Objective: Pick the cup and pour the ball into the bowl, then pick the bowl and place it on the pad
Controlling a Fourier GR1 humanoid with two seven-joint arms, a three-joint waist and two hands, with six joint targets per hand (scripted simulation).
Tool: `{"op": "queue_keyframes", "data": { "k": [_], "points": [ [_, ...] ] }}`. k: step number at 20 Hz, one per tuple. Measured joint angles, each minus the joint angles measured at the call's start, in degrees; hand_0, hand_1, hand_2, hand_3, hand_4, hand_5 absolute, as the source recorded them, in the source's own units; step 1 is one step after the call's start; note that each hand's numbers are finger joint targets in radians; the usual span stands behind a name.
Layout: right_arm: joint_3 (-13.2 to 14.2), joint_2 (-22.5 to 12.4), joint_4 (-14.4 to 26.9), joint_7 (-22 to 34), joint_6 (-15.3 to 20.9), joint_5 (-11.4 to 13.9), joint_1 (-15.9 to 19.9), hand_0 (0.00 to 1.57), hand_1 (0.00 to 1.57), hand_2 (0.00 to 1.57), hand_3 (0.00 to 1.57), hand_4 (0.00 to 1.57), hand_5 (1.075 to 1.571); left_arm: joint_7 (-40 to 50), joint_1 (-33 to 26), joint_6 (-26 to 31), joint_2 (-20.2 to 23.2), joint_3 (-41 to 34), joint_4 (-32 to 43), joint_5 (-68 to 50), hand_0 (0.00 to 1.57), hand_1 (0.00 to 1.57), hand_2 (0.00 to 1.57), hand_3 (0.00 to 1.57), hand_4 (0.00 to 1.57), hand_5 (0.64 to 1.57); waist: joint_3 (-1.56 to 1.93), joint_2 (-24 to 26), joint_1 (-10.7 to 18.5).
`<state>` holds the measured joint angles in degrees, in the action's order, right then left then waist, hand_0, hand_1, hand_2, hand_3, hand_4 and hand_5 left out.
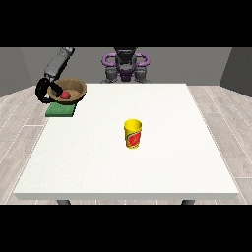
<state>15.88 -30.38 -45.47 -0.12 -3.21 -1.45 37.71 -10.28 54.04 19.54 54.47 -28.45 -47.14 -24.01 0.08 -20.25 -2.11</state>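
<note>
A brown bowl (pixel 74 87) with a red ball (pixel 65 95) inside sits at the table's far left corner, over the far part of a green pad (pixel 60 111). The black hand at the view's left (pixel 43 91) has its fingers curled round the bowl's left rim. Whether the bowl rests on the pad or hangs just above it I cannot tell. A yellow cup (pixel 132 134) with a red label stands upright near the table's middle, with no hand near it. The other hand does not show.
The white table (pixel 162 167) stretches wide towards the camera. The green pad lies at its left edge, partly over the side. The robot's torso (pixel 126 66) stands behind the far edge.
</note>
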Motion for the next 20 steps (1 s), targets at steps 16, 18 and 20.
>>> {"op": "queue_keyframes", "data": {
  "k": [16, 18, 20],
  "points": [
    [6.1, -10.9, 15.5, -12.3, -6.6, -0.9, 3.5, 1.57, 1.57, 1.57, 0.89, 1.26, 1.566, 5.1, 0.1, -2.3, 0.8, -0.7, -11.2, -4.6, 0.0, 0.0, 0.0, 0.0, 0.0, 1.532, 0.04, -5.8, 2.9],
    [6.2, -12.2, 15.9, -11.1, -7.6, -1.0, 4.5, 1.57, 1.57, 1.57, 0.9, 1.24, 1.568, 5.5, -0.2, -2.3, 0.7, -0.5, -11.0, -4.7, 0.0, 0.0, 0.0, 0.0, 0.0, 1.534, 0.0, -4.9, 2.9],
    [5.1, -12.0, 15.6, -9.5, -7.7, -0.2, 4.9, 1.57, 1.57, 1.57, 1.2, 1.24, 1.57, 5.4, -0.8, -2.7, 0.0, 0.3, -10.6, -4.0, 0.0, 0.0, 0.0, 0.0, 0.0, 1.533, -0.03, -3.0, 2.6]
  ]
}}
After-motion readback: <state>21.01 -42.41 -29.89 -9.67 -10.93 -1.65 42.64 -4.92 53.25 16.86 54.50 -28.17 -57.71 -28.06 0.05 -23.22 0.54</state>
